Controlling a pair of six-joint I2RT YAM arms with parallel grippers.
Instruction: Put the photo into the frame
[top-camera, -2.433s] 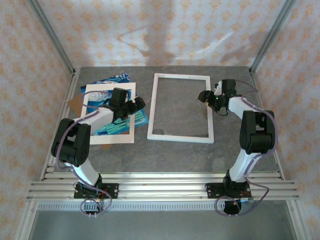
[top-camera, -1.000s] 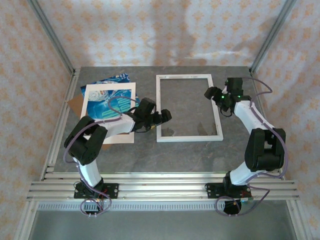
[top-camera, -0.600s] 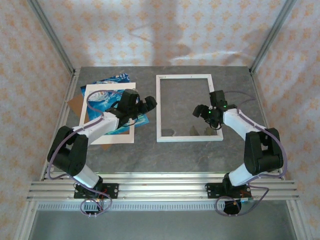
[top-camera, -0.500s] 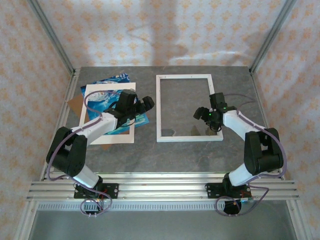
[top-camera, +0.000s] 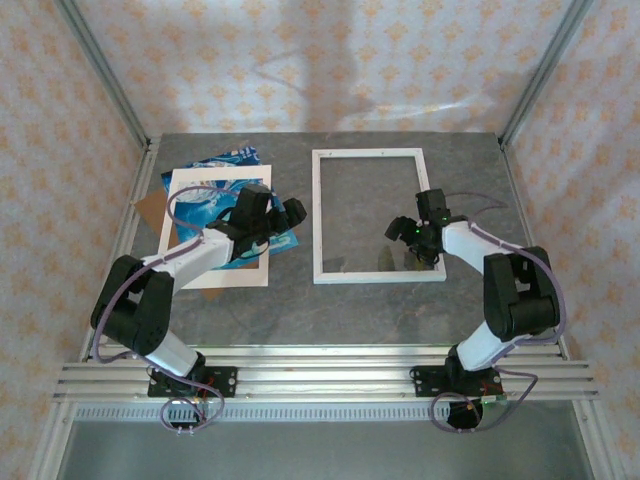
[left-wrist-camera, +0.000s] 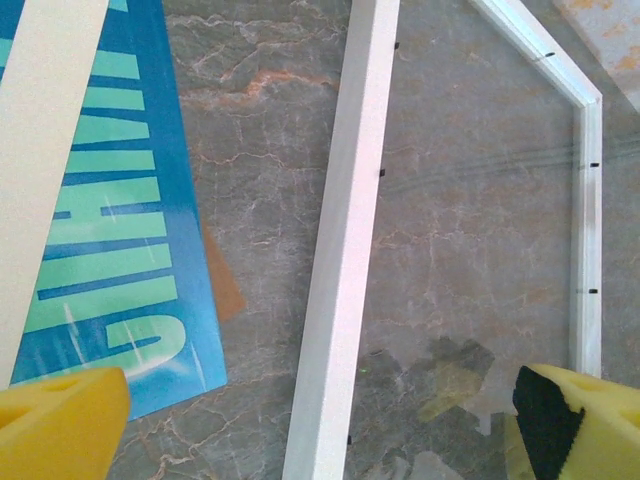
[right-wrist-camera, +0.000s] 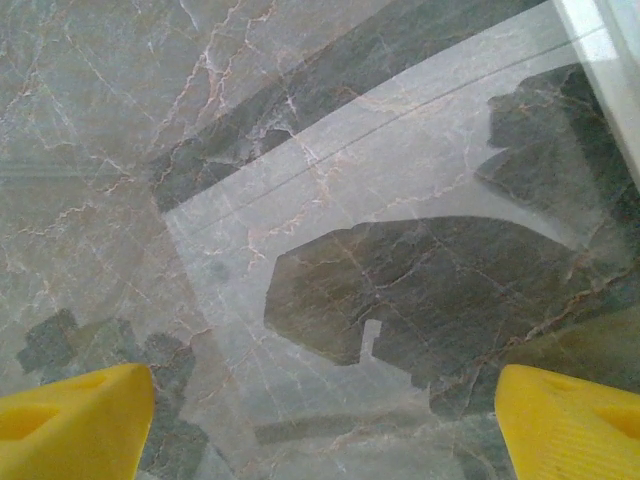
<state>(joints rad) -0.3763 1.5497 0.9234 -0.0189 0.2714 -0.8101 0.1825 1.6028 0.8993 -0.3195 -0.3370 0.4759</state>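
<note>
White frame (top-camera: 317, 200): right end effector (top-camera: 398, 238) over near corner, jaws apart; left end effector (top-camera: 288, 222) spread by photo (top-camera: 205, 200) edge

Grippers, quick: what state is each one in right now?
Left gripper: open, holding nothing.
Right gripper: open, holding nothing, above the large white rectangular picture frame.

We find the photo (top-camera: 232, 160) largely under the mat (top-camera: 225, 277) and left arm (top-camera: 190, 255). More than 1 corner of the backing board (top-camera: 146, 210) shows, one by the left edge of the table (top-camera: 400, 310).
</note>
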